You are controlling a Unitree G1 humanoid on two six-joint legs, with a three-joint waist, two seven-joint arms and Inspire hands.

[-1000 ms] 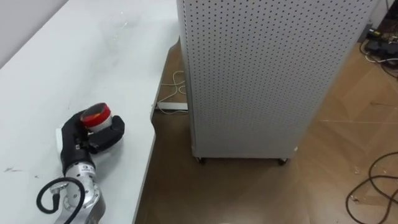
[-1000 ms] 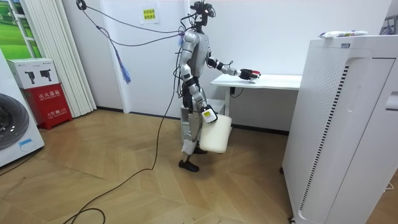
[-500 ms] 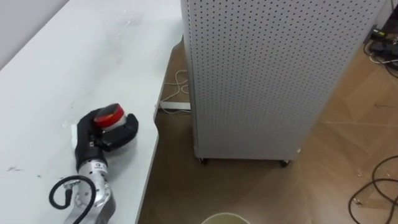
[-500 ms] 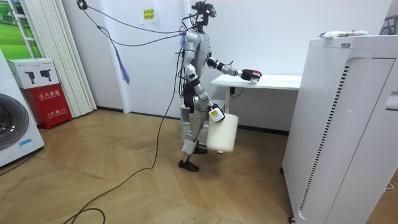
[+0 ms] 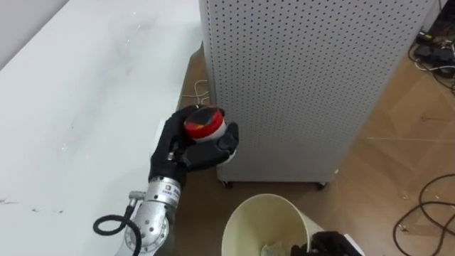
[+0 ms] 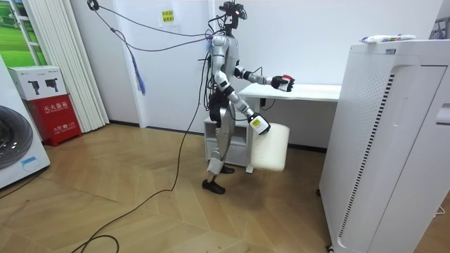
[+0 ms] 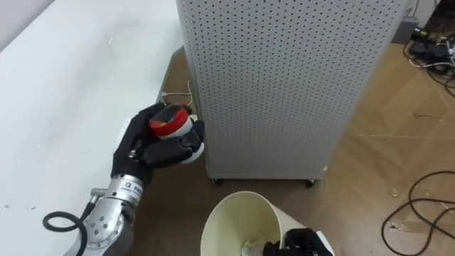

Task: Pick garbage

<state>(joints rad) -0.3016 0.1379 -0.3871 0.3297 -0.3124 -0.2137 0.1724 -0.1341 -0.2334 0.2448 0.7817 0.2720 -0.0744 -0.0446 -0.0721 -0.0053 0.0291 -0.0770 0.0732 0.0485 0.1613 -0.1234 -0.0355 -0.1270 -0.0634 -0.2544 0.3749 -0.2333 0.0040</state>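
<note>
Holds the red-lidded tub [image 5: 205, 122] clear of the counter [image 5: 85, 107] now, past its edge, left robot hand [image 5: 188, 149] curled round it. Swings the bin [image 5: 264, 219] up close below with the right robot hand [image 5: 334, 244], gripping it by the rim. Leaves only the drop, probably.

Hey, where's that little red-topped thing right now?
The red-topped item sits gripped in the left hand at the white table's edge, in front of the perforated cabinet, up and left of the cream bin.
</note>
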